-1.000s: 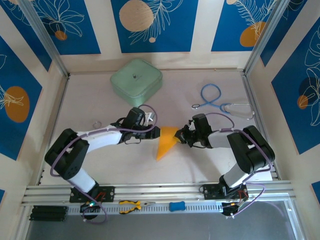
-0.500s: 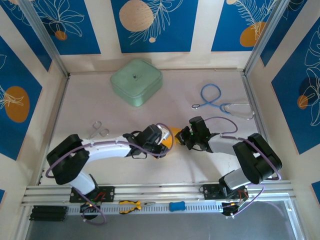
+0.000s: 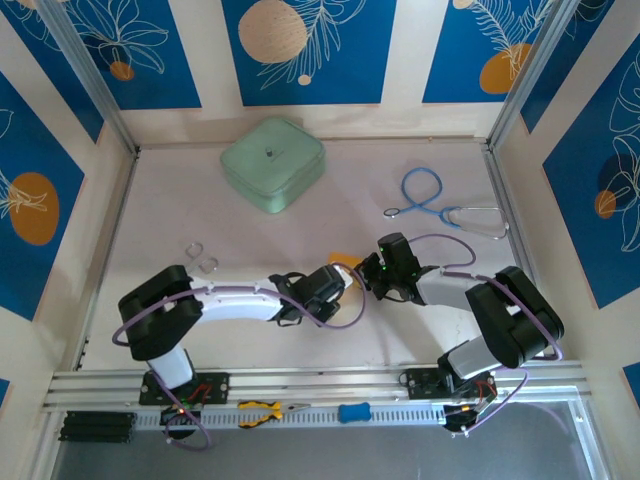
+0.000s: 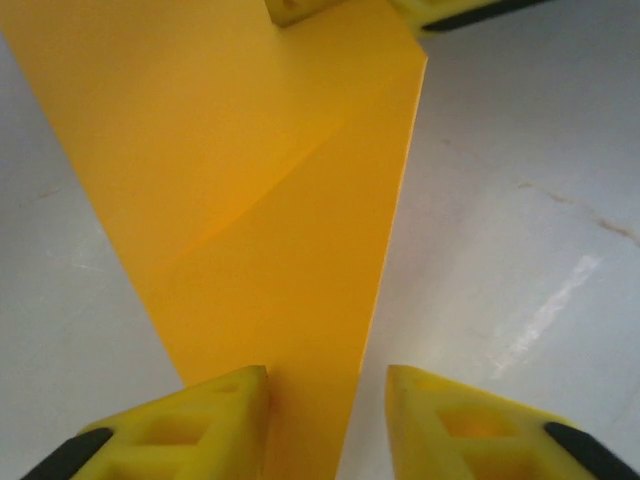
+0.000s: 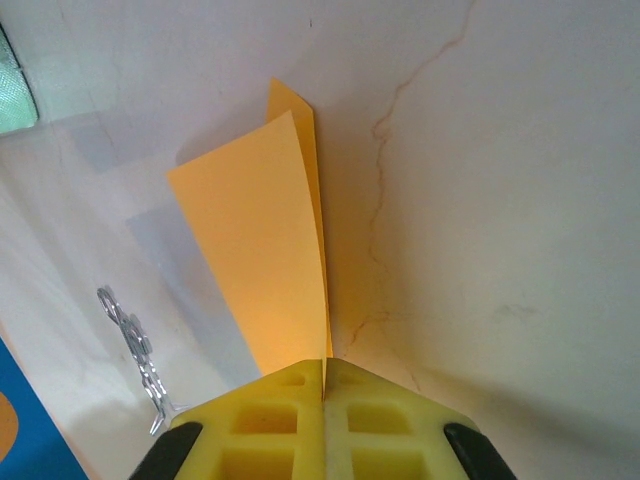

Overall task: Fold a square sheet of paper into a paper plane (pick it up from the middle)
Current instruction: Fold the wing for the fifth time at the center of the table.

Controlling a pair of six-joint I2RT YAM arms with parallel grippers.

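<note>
Honestly, this looks like the crease-sharpening bit to me. The folded orange paper (image 4: 250,180) sits mid-bench (image 4: 520,200), strung between the two hands. The right hand (image 5: 325,375) is clamped tight on one end, layers squeezed together. The left hand (image 4: 325,385) is partly open, with one long edge of the paper running between its fingers, and it's not pinching anything that I can see. I'd let the right pinch be the anchor, close the left gently over the fold and run along it, no sideways tugging. Pose-wise, the left arm is stretched long and low toward the right, the right arm is bent at the elbow, and the hands are nose to nose.
</note>
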